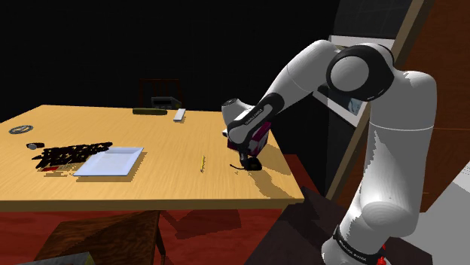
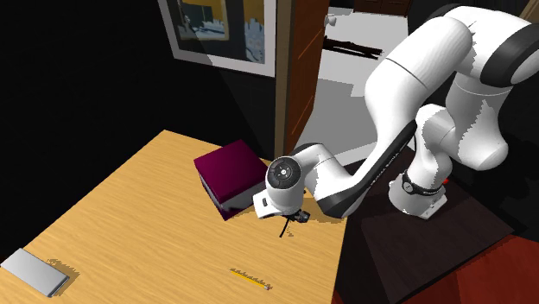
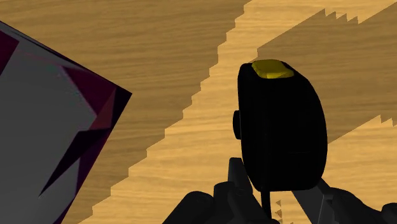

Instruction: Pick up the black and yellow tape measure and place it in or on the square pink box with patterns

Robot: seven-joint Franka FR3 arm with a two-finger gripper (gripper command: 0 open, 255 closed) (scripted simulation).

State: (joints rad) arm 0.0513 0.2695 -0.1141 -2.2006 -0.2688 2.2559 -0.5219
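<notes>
The gripper (image 3: pixel 277 184) jaws look clamped on the tape measure (image 3: pixel 280 121), low over the table (image 2: pixel 129 224) just beside the pink box (image 2: pixel 231 166); I'd lift straight up, clear the box's edge, then swing over and lower gently

White rounded arm (image 1: pixel 392 150) with dark joints and black end effector (image 1: pixel 251 160).

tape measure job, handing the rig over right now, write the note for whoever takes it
Pincer: shut on the black and yellow tape measure, low over the table.
Box: the dark pink box sits on the table right beside the pincer, apart from the tape measure.
Done: grasp made; no clear lift yet.
Left: lift, carry it over the box, set it on top, open.
</notes>
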